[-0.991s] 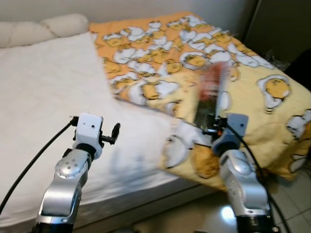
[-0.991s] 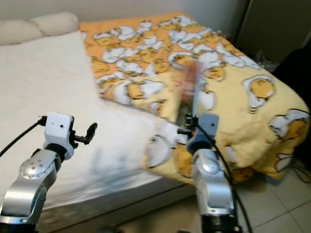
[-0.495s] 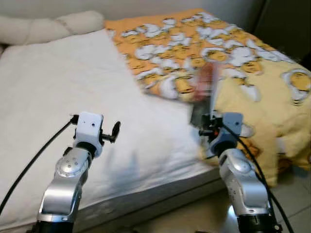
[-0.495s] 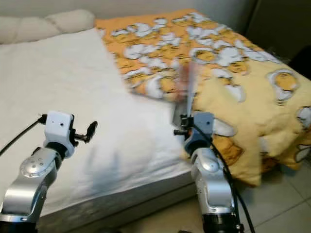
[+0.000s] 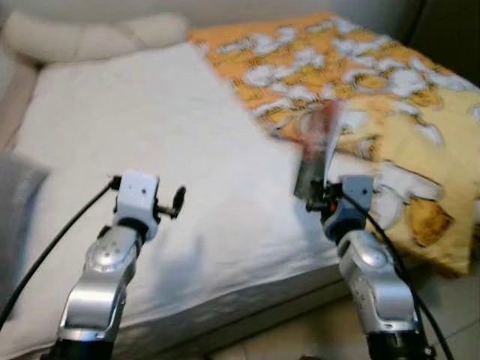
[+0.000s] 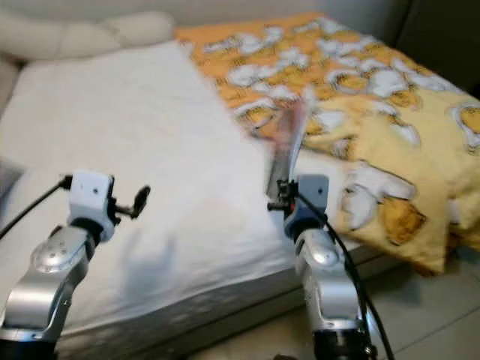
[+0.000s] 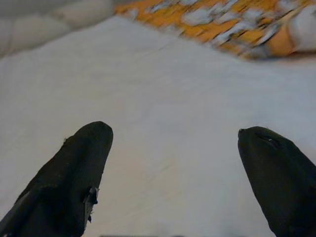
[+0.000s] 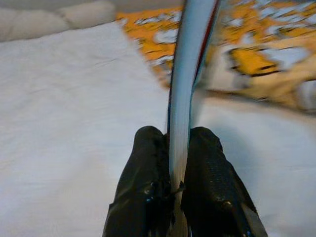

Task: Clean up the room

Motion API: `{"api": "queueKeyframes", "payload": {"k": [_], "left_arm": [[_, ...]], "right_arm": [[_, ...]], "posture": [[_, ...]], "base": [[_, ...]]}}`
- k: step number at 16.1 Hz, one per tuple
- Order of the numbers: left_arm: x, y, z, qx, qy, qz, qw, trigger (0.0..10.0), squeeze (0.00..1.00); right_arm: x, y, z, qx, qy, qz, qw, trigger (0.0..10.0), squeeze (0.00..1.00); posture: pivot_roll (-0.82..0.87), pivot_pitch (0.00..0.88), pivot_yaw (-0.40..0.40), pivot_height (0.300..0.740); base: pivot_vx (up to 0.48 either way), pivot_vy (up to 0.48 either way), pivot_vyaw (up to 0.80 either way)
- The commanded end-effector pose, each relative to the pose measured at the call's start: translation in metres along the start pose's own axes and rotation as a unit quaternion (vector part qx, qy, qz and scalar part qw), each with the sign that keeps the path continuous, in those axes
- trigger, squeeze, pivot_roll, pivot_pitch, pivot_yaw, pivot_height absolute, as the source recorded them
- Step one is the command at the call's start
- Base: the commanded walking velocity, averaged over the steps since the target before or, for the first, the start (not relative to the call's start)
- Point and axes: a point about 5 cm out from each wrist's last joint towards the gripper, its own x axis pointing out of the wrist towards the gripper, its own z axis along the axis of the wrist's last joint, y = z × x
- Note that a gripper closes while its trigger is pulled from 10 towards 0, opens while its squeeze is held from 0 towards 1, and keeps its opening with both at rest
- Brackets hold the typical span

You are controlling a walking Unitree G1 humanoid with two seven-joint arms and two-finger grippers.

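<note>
**Thin book held up over the bed edge**

At the far left a grey shape (image 5: pixel 19 195) sat just beside the white mattress (image 5: pixel 150 127), well out from the left gripper (image 7: pixel 173 143). That gripper hovered with its fingers (image 7: pixel 81 163) spread wide apart and bare sheet between them. Beyond it lay the cream pillows (image 5: pixel 90 34) at the head of the bed.

The right gripper (image 8: pixel 171 148) was pinched tight on a thin, flat book (image 5: pixel 319 146) — edge-on, blurred, standing straight up from the jaws. Behind and to the right of those jaws spread the yellow egg-print blanket (image 5: pixel 390 97), draped over the bed's corner, with tiled floor (image 5: pixel 450 300) below.

Against the half-second-earlier picture the whole scene had slid rightward — the camera had turned left — and the grey shape had entered at the left. Both grippers had moved with the camera.
</note>
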Motion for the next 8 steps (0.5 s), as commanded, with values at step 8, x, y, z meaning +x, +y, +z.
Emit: {"api": "queueKeyframes", "payload": {"k": [8], "left_arm": [[0.0017,0.0000,0.0040,0.005,-0.007,-0.001,1.000,10.0,0.00]], "right_arm": [[0.0019,0.0082,0.0119,-0.010,-0.023,0.019,0.999,10.0,0.00]], "posture": [[-0.02,0.000,0.034,0.740]], "base": [[0.000,0.450,0.00]]}}
